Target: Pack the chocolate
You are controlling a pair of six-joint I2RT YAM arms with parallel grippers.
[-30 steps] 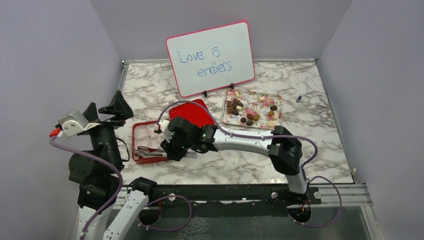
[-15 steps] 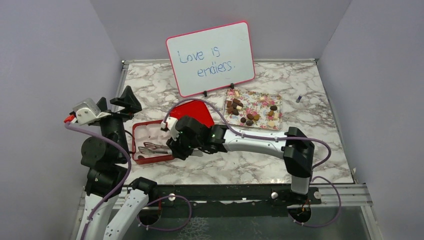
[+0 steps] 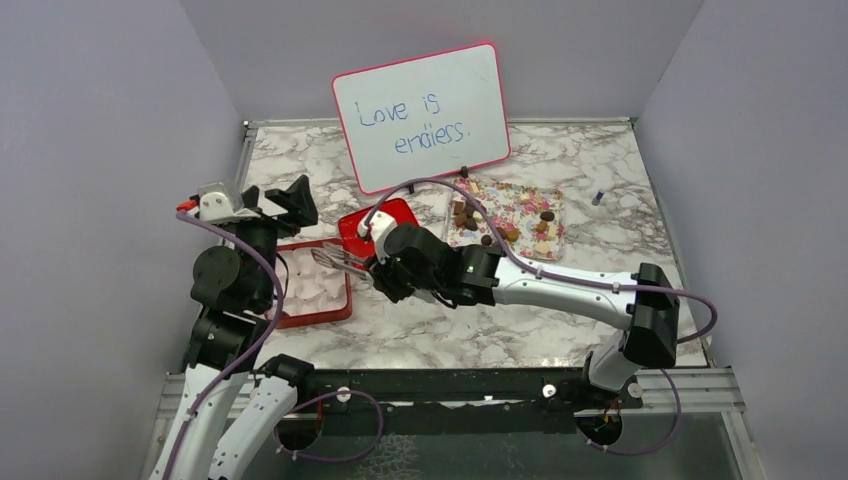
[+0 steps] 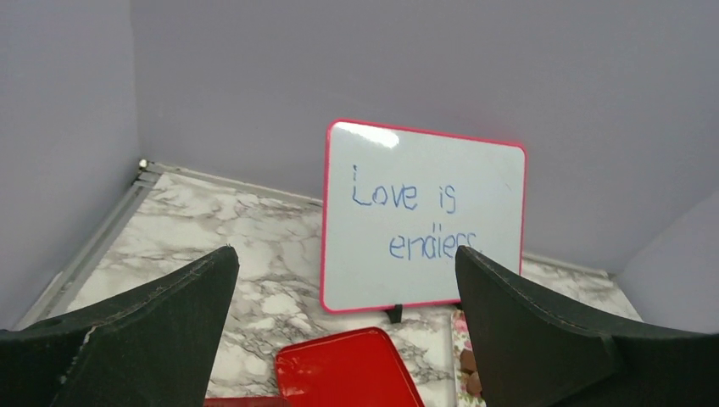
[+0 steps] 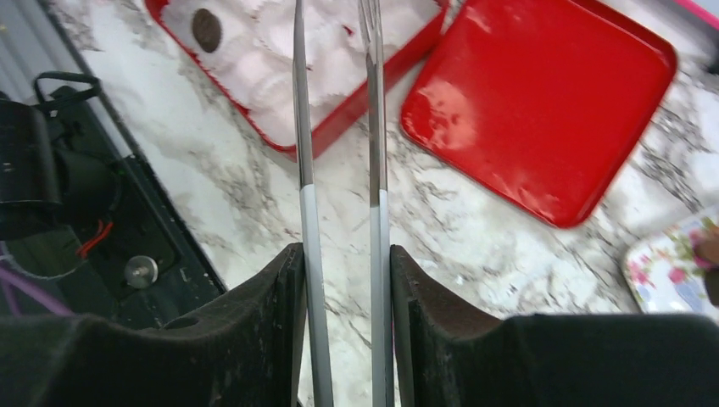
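Observation:
The chocolate (image 3: 503,233) lies as several small brown and cream pieces on the flower-patterned tray (image 3: 556,214) at the back right. One dark round piece (image 5: 206,30) sits in the white paper cups of the red box (image 3: 322,316). My right gripper (image 5: 343,254) is shut on metal tongs (image 5: 303,127), whose two arms run forward over the box's right edge (image 5: 339,129); their tips run out of the wrist view. My left gripper (image 4: 345,252) hangs open and empty above the box's left side (image 3: 275,197).
The red lid (image 3: 362,225) lies flat between box and tray, also in the right wrist view (image 5: 543,102). A pink-framed whiteboard (image 3: 422,117) stands at the back. A small dark object (image 3: 597,198) lies near the right wall. Purple walls close in three sides.
My right arm has swung back and to the right, carrying the tongs from the box's front toward the lid. My left arm has moved right, closer over the box.

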